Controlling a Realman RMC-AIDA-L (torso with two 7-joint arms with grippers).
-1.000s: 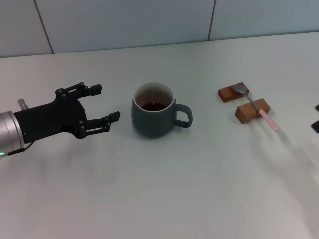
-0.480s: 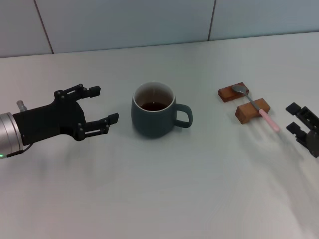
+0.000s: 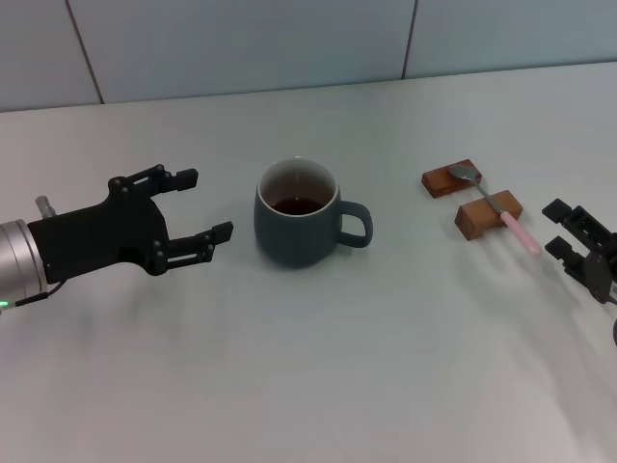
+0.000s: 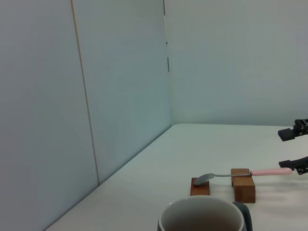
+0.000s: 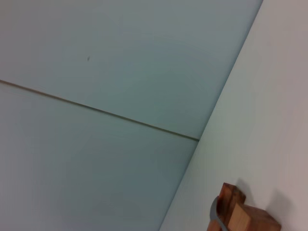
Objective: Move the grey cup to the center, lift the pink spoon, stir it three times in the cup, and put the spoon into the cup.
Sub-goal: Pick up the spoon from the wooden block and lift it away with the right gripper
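The grey cup (image 3: 297,224) stands at the table's middle with dark liquid inside and its handle toward my right; its rim shows in the left wrist view (image 4: 202,217). My left gripper (image 3: 205,204) is open and empty, just left of the cup and apart from it. The pink spoon (image 3: 496,204) lies across two brown wooden blocks, its metal bowl on the far one and its pink handle pointing toward me; it also shows in the left wrist view (image 4: 240,174). My right gripper (image 3: 556,228) is open and empty, just right of the spoon's handle end, also seen in the left wrist view (image 4: 290,149).
The two wooden blocks (image 3: 450,179) (image 3: 489,217) sit right of the cup. A pale tiled wall (image 3: 289,39) runs along the table's far edge. Both blocks show in the right wrist view.
My right gripper has come in from the right edge and moved left, close to the spoon's handle end. My left gripper has barely moved. Cup and spoon are still.
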